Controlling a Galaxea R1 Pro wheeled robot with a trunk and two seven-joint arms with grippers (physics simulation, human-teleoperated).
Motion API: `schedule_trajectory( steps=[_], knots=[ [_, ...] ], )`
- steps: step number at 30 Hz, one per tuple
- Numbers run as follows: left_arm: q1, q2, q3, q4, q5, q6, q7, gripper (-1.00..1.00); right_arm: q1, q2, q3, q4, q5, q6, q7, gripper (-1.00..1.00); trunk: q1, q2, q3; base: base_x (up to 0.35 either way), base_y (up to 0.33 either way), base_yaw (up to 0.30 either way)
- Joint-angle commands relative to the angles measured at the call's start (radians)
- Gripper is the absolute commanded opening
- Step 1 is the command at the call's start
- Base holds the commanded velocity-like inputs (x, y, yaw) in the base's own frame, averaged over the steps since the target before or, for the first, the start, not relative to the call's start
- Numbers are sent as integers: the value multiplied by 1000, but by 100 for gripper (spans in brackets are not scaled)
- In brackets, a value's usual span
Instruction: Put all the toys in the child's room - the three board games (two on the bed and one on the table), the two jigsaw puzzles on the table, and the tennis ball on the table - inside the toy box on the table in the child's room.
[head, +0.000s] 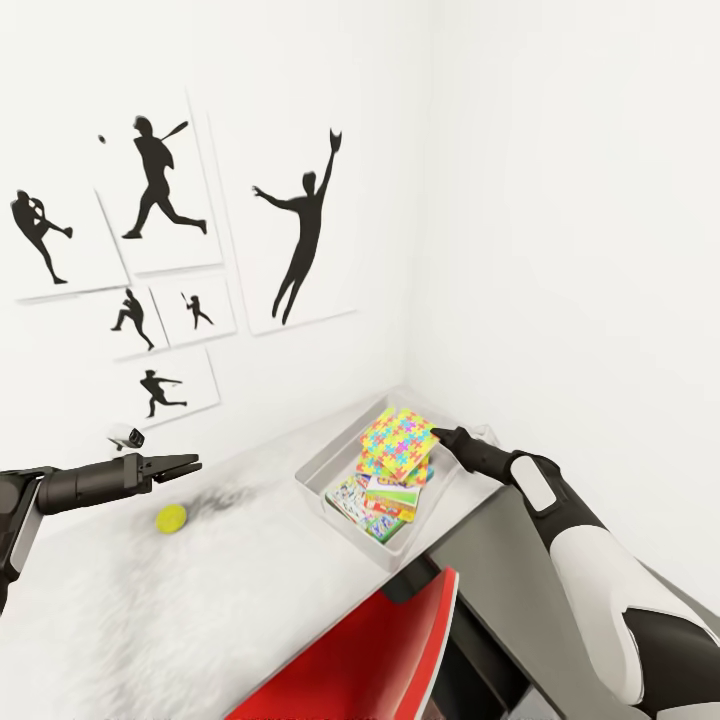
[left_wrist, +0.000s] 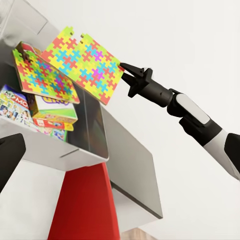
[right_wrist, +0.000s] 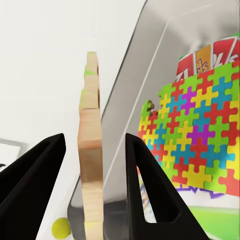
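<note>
The grey toy box (head: 318, 470) sits at the table's (head: 120, 600) far right end. In it lie board games (head: 385, 500) and one jigsaw puzzle (head: 385, 464). A second jigsaw puzzle (left_wrist: 85, 62) hangs tilted over the box at my right gripper (head: 440, 435). In the right wrist view this panel (right_wrist: 91, 150) stands edge-on between the fingers (right_wrist: 140, 170), with a gap on each side. The tennis ball (head: 171, 517) rests on the table just below my left gripper (head: 188, 464), which is empty and seems open.
A red chair (head: 370, 660) stands close under the table's front edge, near my right arm. White walls meet in the corner right behind the toy box. Black baseball-player pictures (head: 300, 230) hang above the table.
</note>
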Motion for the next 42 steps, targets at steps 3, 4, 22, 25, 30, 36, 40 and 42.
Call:
schedule_trajectory(
  steps=[3, 4, 22, 25, 30, 36, 40, 42],
  knots=[
    [-1, 0, 0, 0, -1, 11, -4, 100, -1, 0, -6, -3, -4, 5, 2, -100, 1, -2, -6, 0, 0, 0],
    [-1, 0, 0, -1, -1, 11, -4, 100, -1, 0, -6, -4, -4, 2, 2, -100, 1, -2, -7, 0, 0, 0],
    [-1, -3, -2, -1, -1, 9, -4, 100, -1, -4, -6, -5, -8, -2, 2, 100, 1, -2, -8, 0, 0, 0],
    [-1, -3, -2, -1, -1, 9, -4, 100, -1, -7, -6, -6, -10, -2, 2, 100, 1, -2, -8, 0, 0, 0],
    [-1, -3, -2, -1, -1, 10, -4, 100, -1, -10, -6, -7, -10, -2, 3, 100, 1, -2, -8, 0, 0, 0],
    [-1, -3, -2, -1, -1, 10, -4, 100, 7, -15, -2, -27, -11, 1, 18, 100, 1, -2, 0, -71, 14, 0],
    [-1, -4, -2, 0, -1, 11, -4, 100, 20, -14, 3, -100, -12, 7, 19, 100, 1, -2, 7, -259, 64, 11],
    [-1, -3, -2, 0, -1, 11, -4, 100, 27, -11, 5, -130, -12, 10, 18, 100, 1, -2, 10, -309, 26, 61]
  ],
)
